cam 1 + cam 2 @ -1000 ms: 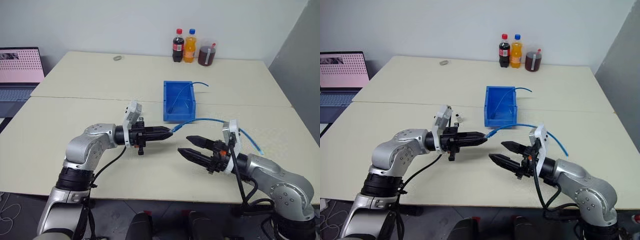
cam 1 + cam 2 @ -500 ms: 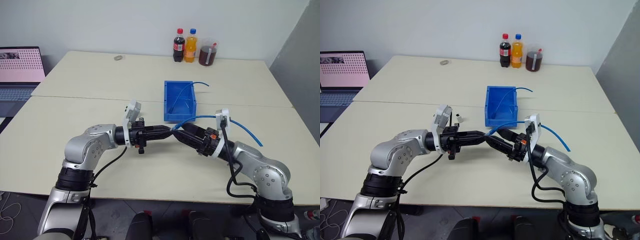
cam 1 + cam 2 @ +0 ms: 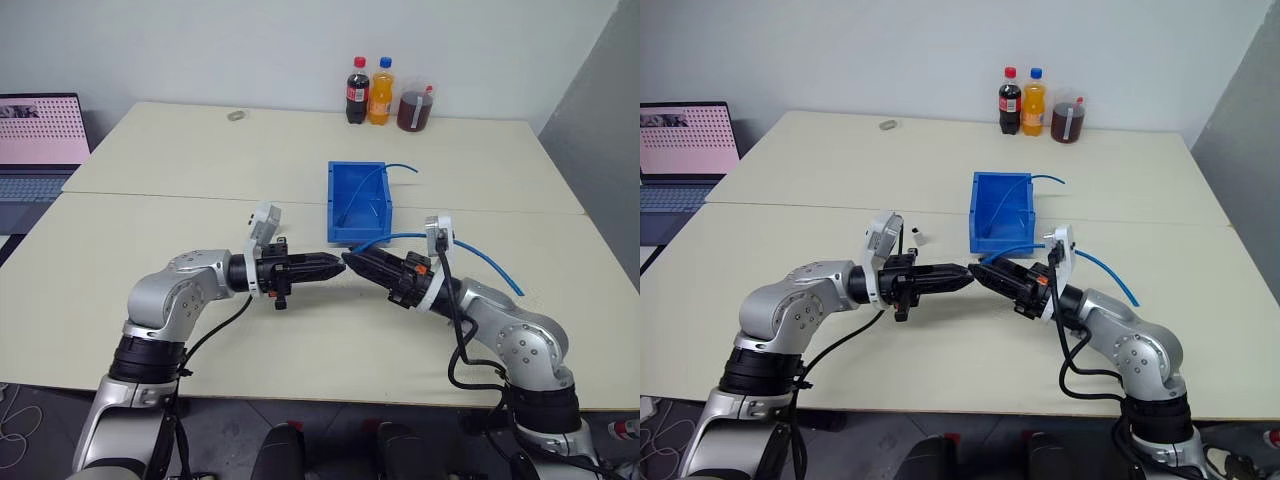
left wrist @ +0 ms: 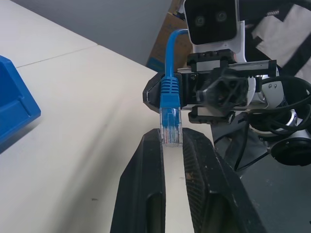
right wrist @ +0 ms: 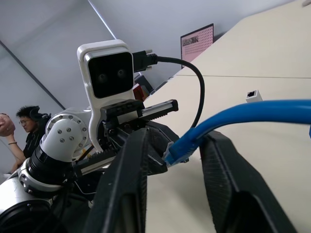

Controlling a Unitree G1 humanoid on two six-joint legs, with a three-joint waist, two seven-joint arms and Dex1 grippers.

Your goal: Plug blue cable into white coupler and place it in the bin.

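The left end effector [image 3: 336,263] is clamped shut on the clear plug of the thin light-blue flexible cable [image 4: 170,92]. The right end effector [image 3: 352,262] meets it tip to tip, its black fingers [image 5: 127,194] around the cable's boot without visibly touching. Just beyond both sits the rectangular bright-blue plastic bin [image 3: 357,203] on the cream tabletop [image 3: 150,230]

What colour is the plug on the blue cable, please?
The plug is clear, behind a blue boot; left wrist view shows it best.

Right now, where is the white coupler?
The white coupler lies on the table, just behind the left gripper and left of the bin.
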